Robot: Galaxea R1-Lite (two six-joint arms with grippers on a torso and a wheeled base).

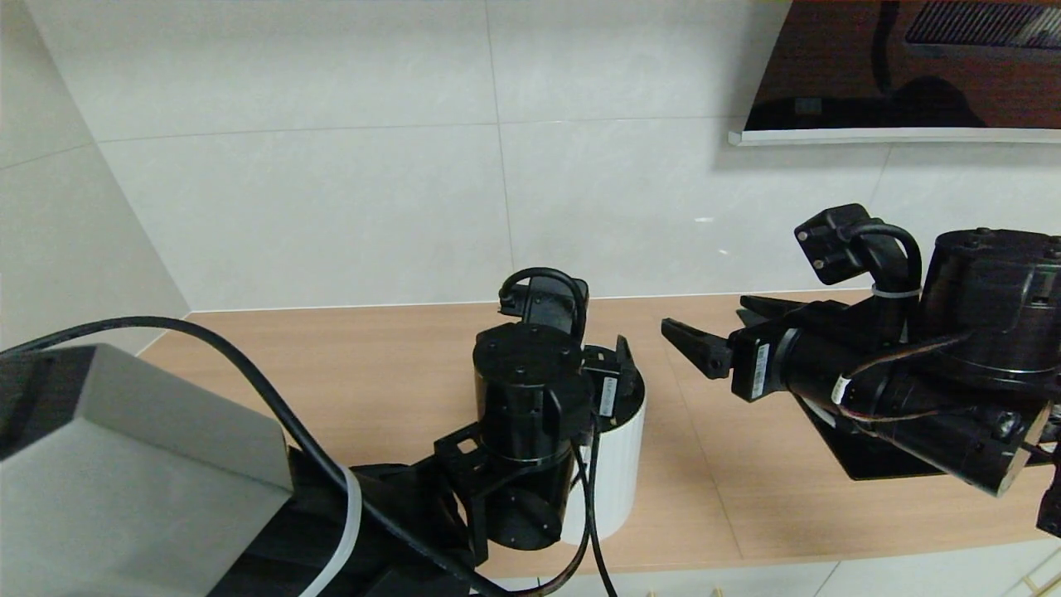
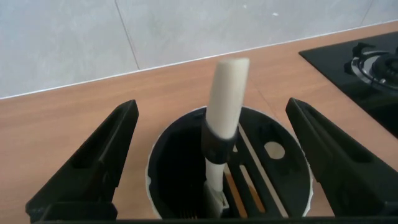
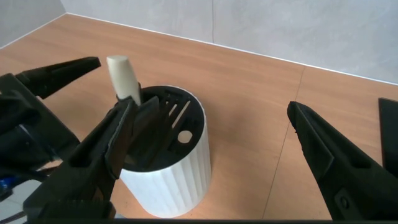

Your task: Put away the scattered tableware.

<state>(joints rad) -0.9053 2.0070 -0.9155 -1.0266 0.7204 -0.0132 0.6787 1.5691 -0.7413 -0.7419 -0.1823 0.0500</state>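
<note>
A white ribbed utensil holder [image 1: 617,464] is seen standing on the wooden countertop [image 1: 373,373], at the lower centre of the head view. Its mouth is covered there by the left arm's wrist.

In the left wrist view the holder's black slotted insert [image 2: 180,134] is looked into from above. A cream-handled utensil [image 2: 227,93] with a black collar is seen standing upright in it. The thin slots beside it are empty, though they cannot be made out clearly.

The left gripper [image 2: 211,109] is held spread wide over the holder. The handle stands between its fingers and is touched by neither.

The right gripper [image 1: 709,319] is held at the right of the head view, above the countertop and apart from the holder, with its fingers likewise parted and nothing between them.

In the right wrist view the holder's ribbed wall [image 3: 174,180] and the cream handle [image 3: 124,78] rising above its rim are shown from the side.

A black cooktop [image 1: 862,456] is set into the countertop at the lower right of the head view.
</note>
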